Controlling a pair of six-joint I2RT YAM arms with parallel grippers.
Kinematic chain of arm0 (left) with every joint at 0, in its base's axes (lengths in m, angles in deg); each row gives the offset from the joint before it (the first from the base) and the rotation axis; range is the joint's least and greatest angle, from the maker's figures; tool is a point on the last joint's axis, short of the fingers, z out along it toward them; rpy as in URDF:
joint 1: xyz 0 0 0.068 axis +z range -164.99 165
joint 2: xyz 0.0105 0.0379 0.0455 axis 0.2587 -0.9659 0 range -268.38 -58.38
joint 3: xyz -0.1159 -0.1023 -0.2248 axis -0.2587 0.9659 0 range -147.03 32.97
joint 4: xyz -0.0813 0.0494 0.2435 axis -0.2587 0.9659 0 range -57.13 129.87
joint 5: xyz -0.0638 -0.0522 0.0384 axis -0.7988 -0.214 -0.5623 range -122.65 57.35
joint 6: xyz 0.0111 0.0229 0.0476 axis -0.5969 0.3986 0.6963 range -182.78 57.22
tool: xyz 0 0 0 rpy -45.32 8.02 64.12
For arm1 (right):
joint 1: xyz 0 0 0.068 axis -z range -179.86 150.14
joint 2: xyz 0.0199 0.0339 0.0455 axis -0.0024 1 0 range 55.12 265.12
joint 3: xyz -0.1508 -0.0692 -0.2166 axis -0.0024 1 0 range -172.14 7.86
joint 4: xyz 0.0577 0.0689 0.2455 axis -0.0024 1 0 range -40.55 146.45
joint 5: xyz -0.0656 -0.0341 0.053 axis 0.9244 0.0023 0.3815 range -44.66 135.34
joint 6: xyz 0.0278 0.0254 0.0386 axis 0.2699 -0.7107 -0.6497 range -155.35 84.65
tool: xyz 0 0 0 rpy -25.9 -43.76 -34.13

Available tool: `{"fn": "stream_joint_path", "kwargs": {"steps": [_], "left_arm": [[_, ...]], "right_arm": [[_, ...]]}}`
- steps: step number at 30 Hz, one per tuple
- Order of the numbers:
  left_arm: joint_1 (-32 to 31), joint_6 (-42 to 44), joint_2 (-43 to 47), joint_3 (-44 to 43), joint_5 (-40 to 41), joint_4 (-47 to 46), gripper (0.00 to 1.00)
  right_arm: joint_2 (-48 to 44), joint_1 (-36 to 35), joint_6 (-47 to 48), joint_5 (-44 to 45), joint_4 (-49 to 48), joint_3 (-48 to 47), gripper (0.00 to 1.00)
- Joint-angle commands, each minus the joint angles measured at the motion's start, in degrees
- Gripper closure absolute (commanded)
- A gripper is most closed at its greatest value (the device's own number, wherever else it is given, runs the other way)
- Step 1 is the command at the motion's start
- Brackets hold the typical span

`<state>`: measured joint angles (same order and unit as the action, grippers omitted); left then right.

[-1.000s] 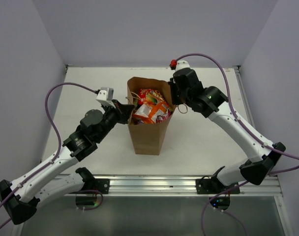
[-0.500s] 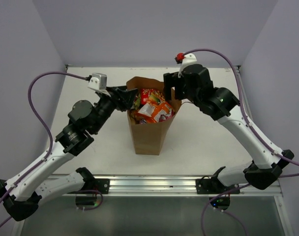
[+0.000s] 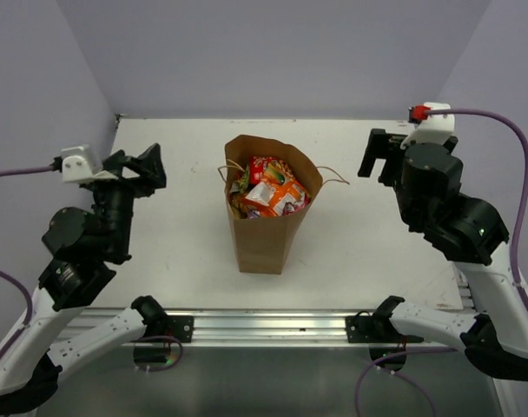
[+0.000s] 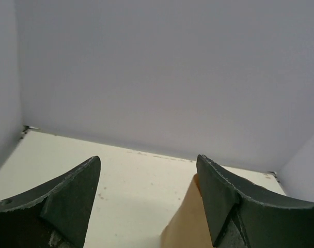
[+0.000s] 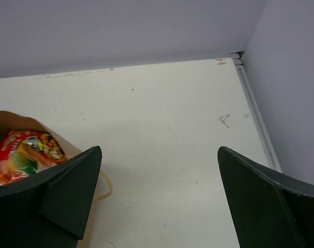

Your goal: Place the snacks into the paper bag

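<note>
At the paper bag (image 3: 262, 243), found stiff brown kraft, creased, standing upright on the white table (image 3: 177, 156). In its mouth, saw the snacks (image 3: 268, 193): glossy crinkled packets, orange and red uppermost, heaped to the rim. Left and right of the bag, well apart, noted the left gripper (image 3: 135, 164) and right gripper (image 3: 379, 156), both spread wide, empty. Judged packing finished; expected only a retreat clear of the thin twisted handles (image 3: 335, 181).
</note>
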<state>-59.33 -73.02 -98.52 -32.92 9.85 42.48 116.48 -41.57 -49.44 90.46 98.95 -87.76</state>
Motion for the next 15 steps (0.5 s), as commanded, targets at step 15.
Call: {"fn": "stream_joint_path", "kwargs": {"steps": [15], "left_arm": [[3.4,4.8,12.8,22.1,9.9,3.1,0.15]], "right_arm": [[-17.5,-0.2,-18.9,14.6,9.6,29.0,0.02]]}}
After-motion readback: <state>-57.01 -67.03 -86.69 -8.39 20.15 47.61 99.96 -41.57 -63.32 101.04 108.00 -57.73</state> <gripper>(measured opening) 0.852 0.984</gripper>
